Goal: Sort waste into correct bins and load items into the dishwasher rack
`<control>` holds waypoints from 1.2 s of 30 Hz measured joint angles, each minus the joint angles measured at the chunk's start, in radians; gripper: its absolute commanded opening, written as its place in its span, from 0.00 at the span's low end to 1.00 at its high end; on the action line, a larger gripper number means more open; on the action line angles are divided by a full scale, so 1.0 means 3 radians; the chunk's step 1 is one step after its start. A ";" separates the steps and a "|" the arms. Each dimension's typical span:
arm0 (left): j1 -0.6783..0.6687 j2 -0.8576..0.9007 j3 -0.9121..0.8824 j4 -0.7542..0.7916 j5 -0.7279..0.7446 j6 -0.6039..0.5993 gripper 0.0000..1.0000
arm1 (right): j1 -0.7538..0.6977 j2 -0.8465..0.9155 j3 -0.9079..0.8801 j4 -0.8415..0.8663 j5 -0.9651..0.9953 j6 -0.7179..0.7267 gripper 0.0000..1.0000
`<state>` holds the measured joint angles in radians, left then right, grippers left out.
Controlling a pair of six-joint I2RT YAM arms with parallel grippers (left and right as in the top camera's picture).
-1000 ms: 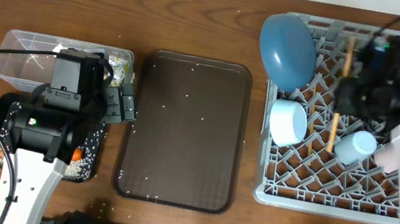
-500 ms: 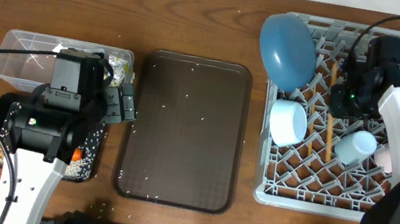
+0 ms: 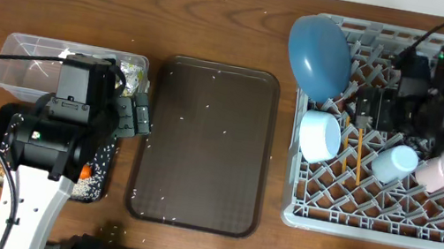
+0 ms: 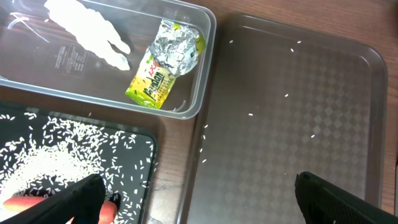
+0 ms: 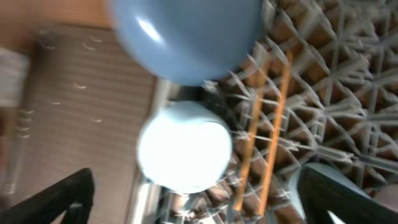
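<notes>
The grey dishwasher rack (image 3: 367, 221) holds the blue plate (image 3: 318, 55) on edge, the pale bowl (image 3: 321, 136), a light-blue cup (image 3: 395, 163) and a pinkish cup (image 3: 430, 174). The chopsticks (image 3: 358, 157) lie loose on its lattice floor. My right gripper (image 3: 366, 107) hovers open above them; its wrist view shows the chopsticks (image 5: 264, 137) beside the bowl (image 5: 183, 146), with nothing between the jaws (image 5: 199, 199). My left gripper (image 4: 199, 199) is open and empty over the gap between the black tray (image 4: 134, 146) and the serving tray. Tissue (image 4: 87, 31) and foil wrapper (image 4: 165, 62) lie in the clear tub (image 4: 205, 74). Rice (image 4: 43, 158) and the carrot (image 4: 93, 208) lie in the black tray.
A large dark brown serving tray (image 3: 204, 144) with a few rice grains on it lies between the bins and the rack. Stray grains dot the wooden table (image 3: 221, 17). The left arm's body covers part of the black tray (image 3: 96, 185).
My right gripper has opened and let go of the chopsticks, which now lie lower on the rack floor. The right arm has shifted. The left arm has not moved.
</notes>
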<state>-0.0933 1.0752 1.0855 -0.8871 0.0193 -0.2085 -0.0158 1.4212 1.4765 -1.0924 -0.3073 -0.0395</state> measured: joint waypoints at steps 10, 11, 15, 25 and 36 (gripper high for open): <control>0.0000 0.0001 0.0000 0.0000 0.0000 0.0001 0.98 | 0.0071 -0.0772 0.0000 -0.0235 -0.0094 0.0379 0.99; 0.0000 0.0000 0.0000 -0.0001 0.0001 0.0000 0.98 | 0.0071 -0.0825 0.0000 -0.0239 -0.0043 0.0350 0.99; 0.0000 0.0000 0.0000 0.0000 0.0001 0.0000 0.98 | 0.0071 -0.1010 0.0000 -0.0261 0.0121 0.0145 0.99; 0.0000 0.0000 0.0000 0.0000 0.0000 0.0000 0.98 | 0.0070 -0.2000 -0.0448 0.0125 0.0635 -0.0361 0.99; 0.0000 0.0000 0.0015 -0.0003 0.0000 0.0000 0.98 | 0.0070 -0.3389 -0.3204 0.2328 0.0551 -0.0590 0.99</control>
<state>-0.0933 1.0752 1.0901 -0.8879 0.0193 -0.2085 0.0051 0.4046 0.5152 -0.3939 -0.1421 -0.2165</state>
